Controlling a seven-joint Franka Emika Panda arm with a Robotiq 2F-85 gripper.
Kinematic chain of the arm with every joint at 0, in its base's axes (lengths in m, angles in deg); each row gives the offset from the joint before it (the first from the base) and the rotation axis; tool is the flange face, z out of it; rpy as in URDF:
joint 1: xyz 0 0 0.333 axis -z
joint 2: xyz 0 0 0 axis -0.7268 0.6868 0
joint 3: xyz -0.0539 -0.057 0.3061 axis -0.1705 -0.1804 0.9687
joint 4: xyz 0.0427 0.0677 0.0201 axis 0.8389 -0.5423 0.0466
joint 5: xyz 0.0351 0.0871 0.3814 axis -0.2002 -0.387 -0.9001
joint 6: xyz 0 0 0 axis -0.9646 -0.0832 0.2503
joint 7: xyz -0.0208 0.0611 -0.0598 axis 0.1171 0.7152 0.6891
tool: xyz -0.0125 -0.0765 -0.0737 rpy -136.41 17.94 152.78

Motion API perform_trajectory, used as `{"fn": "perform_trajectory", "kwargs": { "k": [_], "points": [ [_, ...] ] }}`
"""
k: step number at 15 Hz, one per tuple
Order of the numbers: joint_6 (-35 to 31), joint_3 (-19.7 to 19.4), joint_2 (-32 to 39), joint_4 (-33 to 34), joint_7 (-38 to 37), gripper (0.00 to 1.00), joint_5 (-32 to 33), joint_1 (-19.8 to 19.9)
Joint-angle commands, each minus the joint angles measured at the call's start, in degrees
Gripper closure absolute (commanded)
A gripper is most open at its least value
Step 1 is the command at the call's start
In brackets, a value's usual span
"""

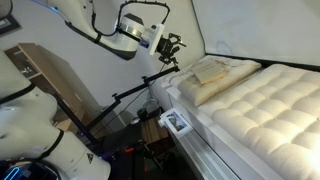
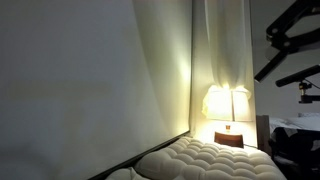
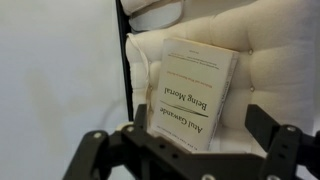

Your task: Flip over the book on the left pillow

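Book (image 3: 190, 85) straight ahead of the open tool (image 3: 180, 130)
Long axis runs near to far, leaning right, between the jaws.

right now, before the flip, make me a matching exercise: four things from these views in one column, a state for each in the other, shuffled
Things:
1. book
2. lamp
3. claw
4. mattress

States:
a. quilted
b. open
c. title side up
d. switched on

Pairs: 1-c, 2-d, 3-b, 4-a
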Motion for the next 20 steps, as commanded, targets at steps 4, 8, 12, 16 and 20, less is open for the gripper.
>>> {"fn": "perform_trajectory", "kwargs": {
  "k": [4,8,12,16,20],
  "points": [
    [0.17,-2.55,15.29,8.73,7.56,0.0,-3.63,-0.31],
    [0.03,-3.33,24.52,15.27,13.31,0.0,-6.83,-0.76],
    [0.89,-4.45,31.46,22.19,15.45,0.0,-5.65,-2.76],
    [2.7,-7.53,34.8,27.88,12.36,0.0,-1.45,-6.52],
    [6.71,-9.12,36.25,31.04,8.9,0.0,3.4,-9.62]
  ]
}}
